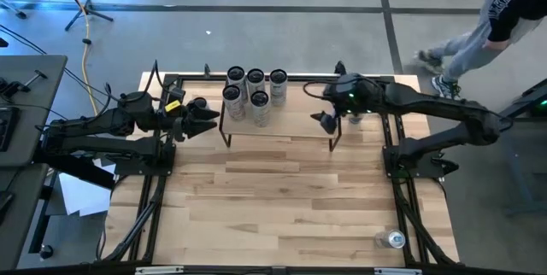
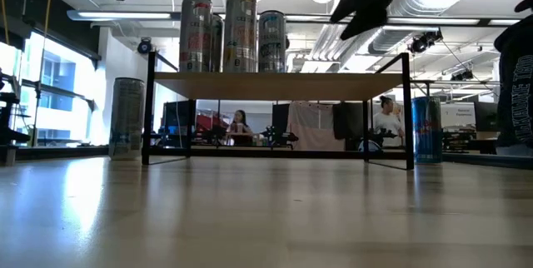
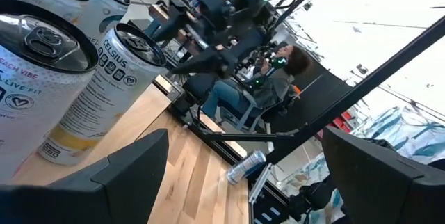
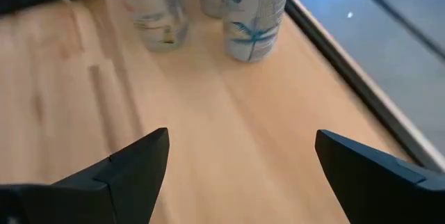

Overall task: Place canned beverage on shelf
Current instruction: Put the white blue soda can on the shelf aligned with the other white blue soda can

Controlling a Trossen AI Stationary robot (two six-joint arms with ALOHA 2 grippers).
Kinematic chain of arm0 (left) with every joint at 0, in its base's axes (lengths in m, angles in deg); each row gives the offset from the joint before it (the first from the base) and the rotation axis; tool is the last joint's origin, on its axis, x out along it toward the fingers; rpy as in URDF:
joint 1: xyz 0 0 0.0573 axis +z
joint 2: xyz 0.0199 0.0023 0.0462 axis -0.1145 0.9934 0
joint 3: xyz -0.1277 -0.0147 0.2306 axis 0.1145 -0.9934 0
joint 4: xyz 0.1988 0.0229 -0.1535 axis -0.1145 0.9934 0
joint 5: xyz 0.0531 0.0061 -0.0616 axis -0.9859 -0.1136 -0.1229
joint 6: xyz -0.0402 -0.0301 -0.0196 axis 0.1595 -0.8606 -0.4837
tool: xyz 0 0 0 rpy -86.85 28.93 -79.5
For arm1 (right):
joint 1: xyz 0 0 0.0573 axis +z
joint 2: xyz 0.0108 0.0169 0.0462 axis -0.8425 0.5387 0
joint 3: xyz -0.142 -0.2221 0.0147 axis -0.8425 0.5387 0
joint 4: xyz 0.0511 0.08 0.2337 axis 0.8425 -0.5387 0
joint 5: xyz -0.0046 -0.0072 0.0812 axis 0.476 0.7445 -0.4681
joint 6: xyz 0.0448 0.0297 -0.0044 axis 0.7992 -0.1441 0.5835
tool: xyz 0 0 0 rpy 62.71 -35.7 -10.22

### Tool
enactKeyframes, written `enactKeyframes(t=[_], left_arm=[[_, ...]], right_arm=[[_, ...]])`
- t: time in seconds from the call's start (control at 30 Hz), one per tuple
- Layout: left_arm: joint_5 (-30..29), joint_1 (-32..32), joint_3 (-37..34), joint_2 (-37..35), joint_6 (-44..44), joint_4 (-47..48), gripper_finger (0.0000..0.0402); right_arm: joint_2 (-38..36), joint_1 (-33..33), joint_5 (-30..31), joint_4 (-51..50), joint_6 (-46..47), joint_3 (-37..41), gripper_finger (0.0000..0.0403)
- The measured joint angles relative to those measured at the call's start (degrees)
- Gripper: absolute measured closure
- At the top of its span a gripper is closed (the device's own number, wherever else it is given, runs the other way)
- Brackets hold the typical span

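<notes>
Near corner of the worktop (image 1: 282, 207): a lone can (image 1: 395, 240), on the right arm's side. Farther back, right end effector (image 1: 327, 121) hangs wide and empty at the shelf (image 1: 291, 126) end. Left end effector (image 1: 205, 118) waits wide opposite; five cans (image 1: 254, 94) on the shelf.

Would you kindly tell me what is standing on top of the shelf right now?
Five upright cans are clustered at the left end of the shelf; the remaining wood top is bare. The low view shows only three or four, since the front cans cover those behind.

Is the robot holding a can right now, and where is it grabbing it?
No. The left gripper and right gripper are both open and empty.
</notes>
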Motion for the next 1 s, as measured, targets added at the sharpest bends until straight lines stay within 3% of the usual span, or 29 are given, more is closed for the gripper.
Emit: enactKeyframes(t=[0.33, 0.67, 0.87, 0.93, 1.0], left_arm=[[-0.01, 0.0, 0.01, 0.0, 1.23, -0.47, 0.0051], [0.14, 0.0, -0.02, 0.0, 4.77, -0.48, 0.0051], [6.35, -0.03, 4.29, 0.63, 2.41, 0.24, 0.0051], [5.9, -0.02, 8.05, 1.42, 4.03, 4.88, 0.0051], [1.38, -0.02, 12.87, 2.59, 6.95, 13.84, 0.0051]], right_arm=[[-10.7, 5.78, 0.0, -4.54, 24.53, 0.0, 0.0055], [-13.2, 7.04, 0.05, -4.49, 28.2, 0.0, 0.0055], [-12.47, 7.02, 0.05, -3.97, 28.36, 0.02, 0.0055], [-12.36, 7.02, 0.07, -4.12, 28.09, 0.06, 0.0055], [-12.22, 7.02, 0.07, -4.01, 28.12, 0.04, 0.0055]])
